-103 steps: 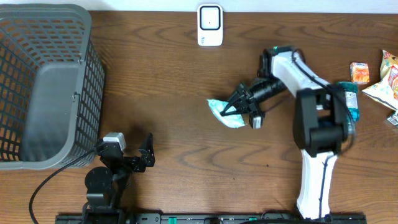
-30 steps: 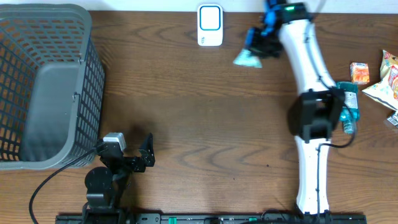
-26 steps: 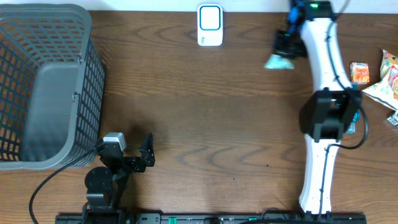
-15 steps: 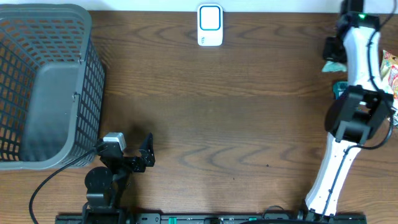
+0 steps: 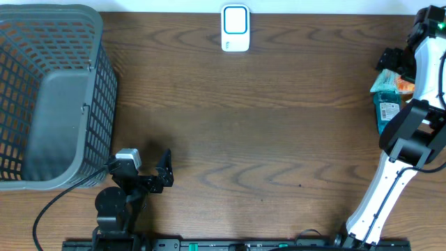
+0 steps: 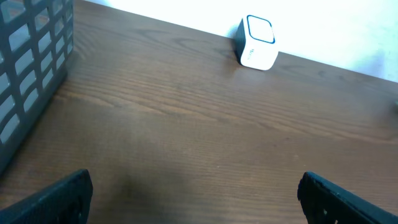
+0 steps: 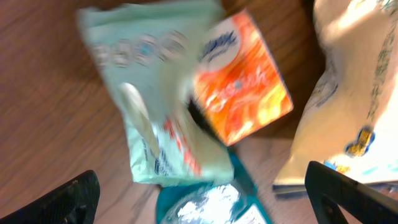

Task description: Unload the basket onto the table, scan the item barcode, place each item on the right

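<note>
Nearest the robot, the left hand [image 6: 199, 196] sits raised over the bench [image 5: 244, 139], fingers spread wide with nothing between them. The basket [image 5: 104, 70] stands just beside it on the left.

Further out, at the far right edge, the right hand [image 7: 202, 186] hangs above a cluster of goods. Its fingers [image 7: 68, 199] are parted to the corners of its own view and grip nothing. The pouch [image 7: 155, 118], pale green and blurred, lies clear of them. It overlaps one side of the orange box [image 7: 245, 93], and its lower end is over the teal bottle [image 7: 211, 205]. The cream bag [image 7: 354, 93] is just beyond the box. Whether the pouch has settled flat I cannot tell.

It looks like thin film: light, soft and crinkly, probably slick, so likely to sag or fold if pinched mid-panel. The best hold is probably a sealed edge or corner on the side over bare wood, away from the box. That would leave the printed faces free. No barcode shows here.

Farthest off, the scanner [image 5: 235, 28] stands at the back edge, well apart from the pouch
</note>
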